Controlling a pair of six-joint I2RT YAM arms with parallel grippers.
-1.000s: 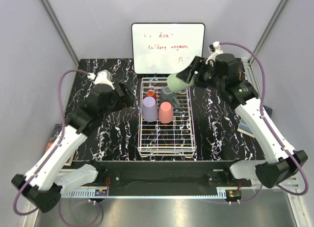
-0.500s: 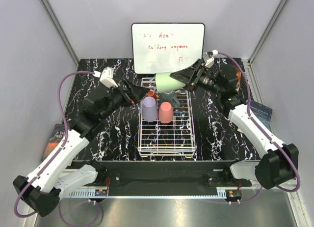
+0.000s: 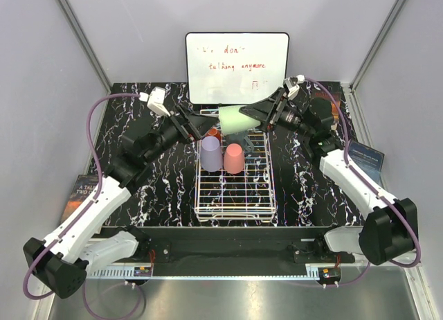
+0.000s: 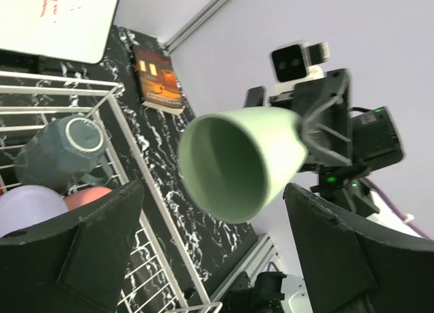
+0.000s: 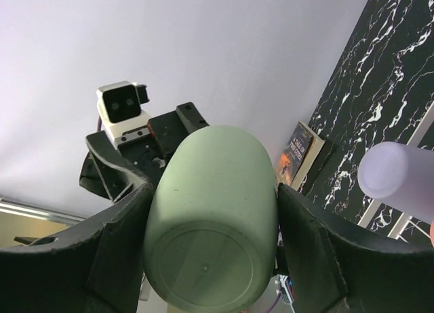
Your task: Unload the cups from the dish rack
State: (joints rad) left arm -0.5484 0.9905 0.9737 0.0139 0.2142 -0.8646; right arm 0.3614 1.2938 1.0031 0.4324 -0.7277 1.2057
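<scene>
Both arms have closed in above the far end of the dish rack (image 3: pixel 235 195). The right gripper (image 3: pixel 255 113) clamps the pale green cup (image 3: pixel 232 117) by its base, sideways. The left gripper (image 3: pixel 205 124), fingers spread wide, faces its mouth without touching.

Green cup (image 3: pixel 230 118) clamped in right gripper (image 3: pixel 243 116), horizontal in the air over far end of rack (image 3: pixel 235 210), mouth facing left. Lavender cup (image 3: pixel 210 154) and pink cup (image 3: pixel 234 158) upside down, side by side in rack. Orange-red cup (image 3: pixel 214 134) and tipped grey mug (image 4: pixel 61 147) behind them.
</scene>
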